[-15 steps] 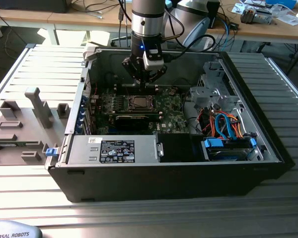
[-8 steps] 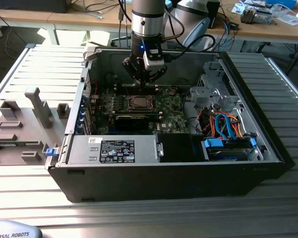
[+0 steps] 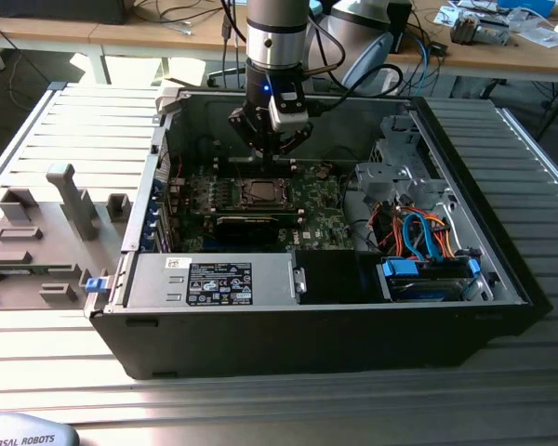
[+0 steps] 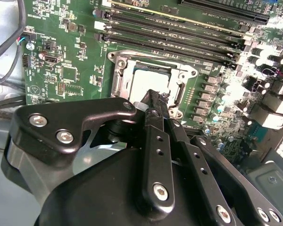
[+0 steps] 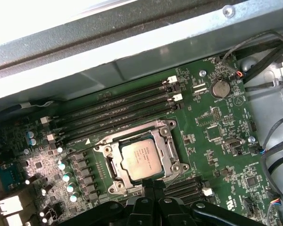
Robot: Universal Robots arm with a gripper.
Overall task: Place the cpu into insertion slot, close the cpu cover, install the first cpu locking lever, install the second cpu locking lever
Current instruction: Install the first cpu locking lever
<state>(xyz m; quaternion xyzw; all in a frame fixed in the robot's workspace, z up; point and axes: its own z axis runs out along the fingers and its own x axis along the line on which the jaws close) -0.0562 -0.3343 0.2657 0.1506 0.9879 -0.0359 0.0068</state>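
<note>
The cpu [image 5: 141, 160] lay flat in the socket on the green motherboard [image 5: 217, 122], with its dull silver top facing up. Being square, it had no long axis; its edges ran in line with the socket and with the memory slots [image 5: 118, 108] just beside it. The cpu cover [image 5: 112, 165], a thin silver frame, lay down around it, and the metal top showed through its square opening. I could not tell how the locking levers stood. In the exterior view the socket sat near the middle of the open computer case [image 3: 307, 344], which rested on the ribbed table [image 3: 260, 409], with a black card [image 3: 251, 223] just in front of the cpu [image 3: 259, 193]. The gripper [image 3: 270, 156] hung from the arm above the socket, pointing down into the case. In both wrist views its black fingers [image 4: 153, 155] were pressed together with nothing visible between them. The tips of the gripper [image 5: 148, 186] stood at the socket, between the memory slots on either side, over the frame's edge. In the second wrist view the gripper [image 4: 153, 100] overlapped the near edge of the cpu [image 4: 148, 80]. Whether the tips touched the cover or hung just above it could not be made out.
</note>
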